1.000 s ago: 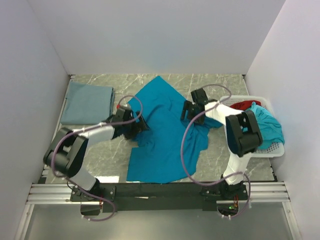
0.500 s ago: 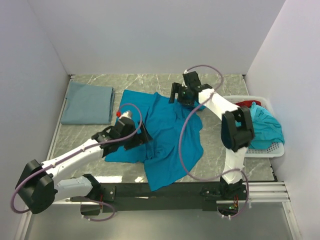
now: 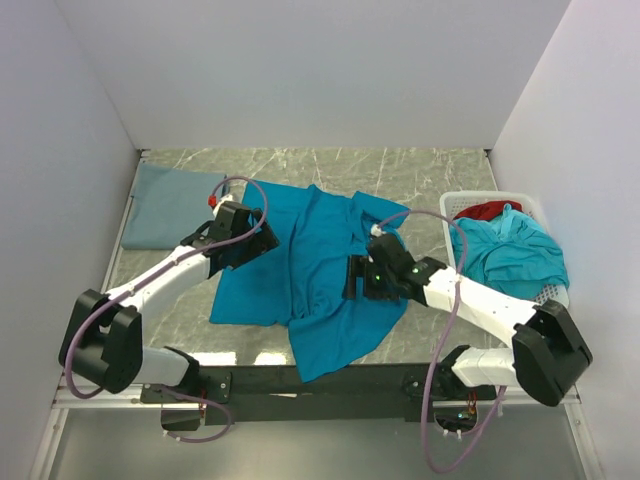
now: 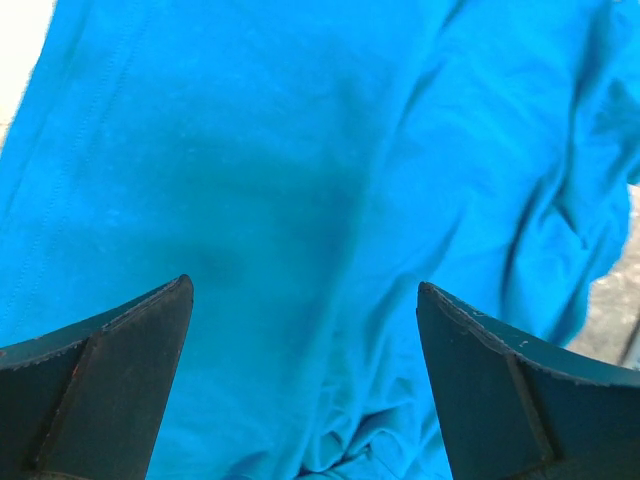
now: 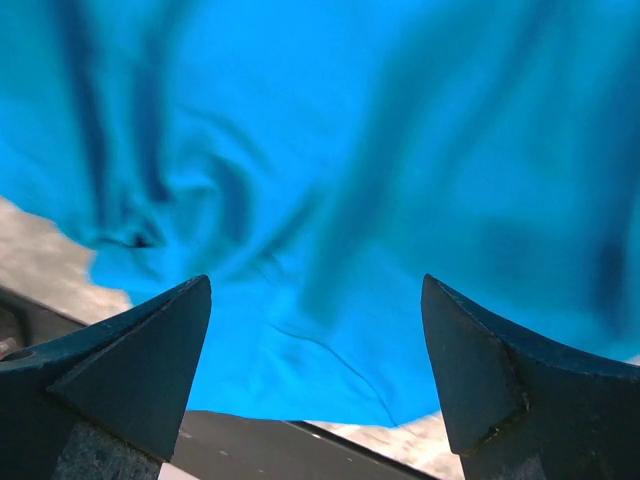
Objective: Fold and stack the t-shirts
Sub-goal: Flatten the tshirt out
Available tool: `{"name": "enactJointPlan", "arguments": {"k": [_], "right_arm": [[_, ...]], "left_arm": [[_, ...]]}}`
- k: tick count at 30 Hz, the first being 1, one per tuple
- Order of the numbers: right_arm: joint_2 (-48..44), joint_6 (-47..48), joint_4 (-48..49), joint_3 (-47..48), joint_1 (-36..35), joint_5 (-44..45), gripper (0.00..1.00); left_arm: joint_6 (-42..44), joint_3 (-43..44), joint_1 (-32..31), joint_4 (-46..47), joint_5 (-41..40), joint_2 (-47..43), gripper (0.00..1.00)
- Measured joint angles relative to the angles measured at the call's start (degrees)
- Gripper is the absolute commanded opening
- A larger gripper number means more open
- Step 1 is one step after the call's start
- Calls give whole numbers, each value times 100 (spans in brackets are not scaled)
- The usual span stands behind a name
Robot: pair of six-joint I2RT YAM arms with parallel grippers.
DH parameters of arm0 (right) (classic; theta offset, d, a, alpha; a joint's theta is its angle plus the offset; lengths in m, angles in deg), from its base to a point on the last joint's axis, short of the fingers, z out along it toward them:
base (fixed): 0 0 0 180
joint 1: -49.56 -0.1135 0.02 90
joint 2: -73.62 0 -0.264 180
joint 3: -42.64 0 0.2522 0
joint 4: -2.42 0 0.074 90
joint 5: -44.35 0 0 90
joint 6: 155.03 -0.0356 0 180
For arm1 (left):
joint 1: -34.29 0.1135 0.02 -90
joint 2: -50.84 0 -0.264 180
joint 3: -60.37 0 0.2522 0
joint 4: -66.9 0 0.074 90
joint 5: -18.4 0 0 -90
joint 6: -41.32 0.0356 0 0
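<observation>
Top view, shirt in work: the teal t-shirt lies open but wrinkled in the middle of the surface, with one corner reaching to the near edge
Top view, other shirts: a folded grey-blue t-shirt lies flat at the far left; a teal heap and a red t-shirt sit in the white basket at the right
Top view, left pincer: released, over the left upper part of the teal t-shirt
Top view, right pincer: released, over the right half of it
Left wrist view: the fingers stand wide apart, with only wrinkled teal cloth under them and nothing grasped
Right wrist view: the fingertips are also wide apart, above a ridge of cloth near the hem; the picture is a little blurred
Risk one, my judgement: closing on a ridge can catch two layers, so the shirt would rise bunched and not flat
Risk two, my judgement: if one arm pulls harder than the other, the cloth can twist or slide toward the near edge
</observation>
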Motion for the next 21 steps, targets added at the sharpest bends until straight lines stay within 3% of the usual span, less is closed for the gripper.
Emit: {"name": "enactJointPlan", "arguments": {"k": [6,13,21], "right_arm": [[-85,-286,-9,-350,20,459,94],[927,-275,61,-109,282,730,94],[1558,-177,260,435,955,542,94]], "left_arm": [[-52,-671,-13,330,74,-614,99],[-350,-2293,-26,533,258,-2175,99],[-595,-2518,-28,444,245,-2564,100]]}}
